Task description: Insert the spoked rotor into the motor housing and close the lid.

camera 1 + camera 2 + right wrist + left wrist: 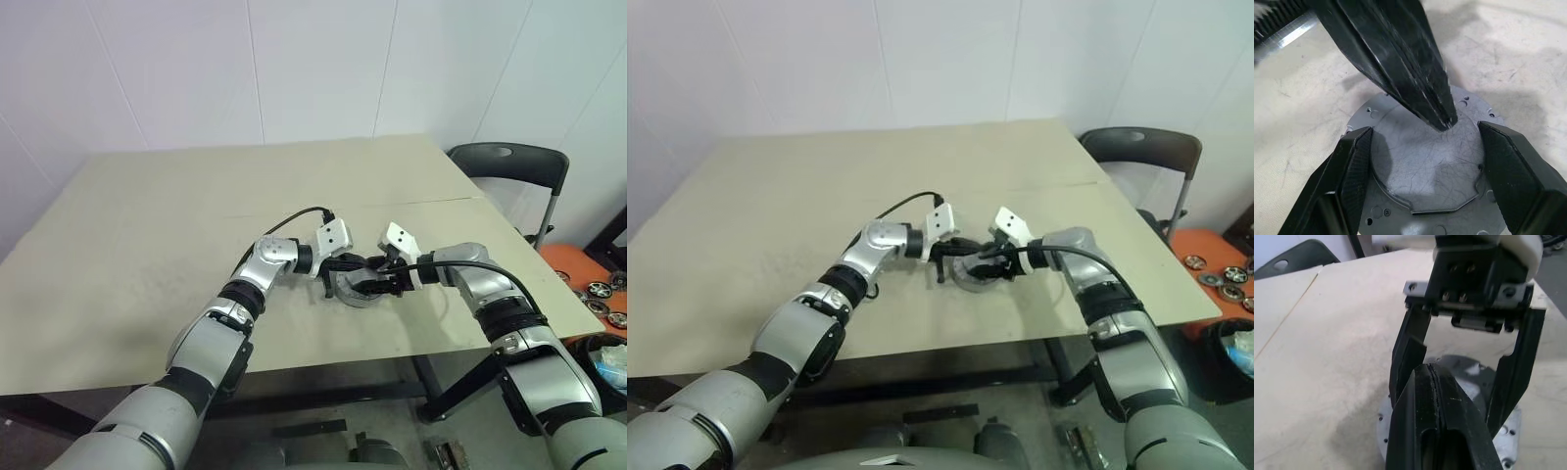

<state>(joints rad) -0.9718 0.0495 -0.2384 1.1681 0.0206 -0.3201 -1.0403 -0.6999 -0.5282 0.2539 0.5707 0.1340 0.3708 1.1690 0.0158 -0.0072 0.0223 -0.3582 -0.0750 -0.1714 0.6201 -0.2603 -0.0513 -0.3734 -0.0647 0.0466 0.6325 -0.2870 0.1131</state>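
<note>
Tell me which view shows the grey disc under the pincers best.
The right wrist view: the grey disc lies flat on the table, its face, rim holes and notched raised plate plain. The left wrist view shows part of its rim behind the shut left pincer. In the eye views the arms mostly cover it.

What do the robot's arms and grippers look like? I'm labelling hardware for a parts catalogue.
Both arms are silver-grey shells with black joint bands. A black cable loops along each forearm. Each wrist carries a white camera block. The left gripper and right gripper each have two glossy black tapered fingers.
</note>
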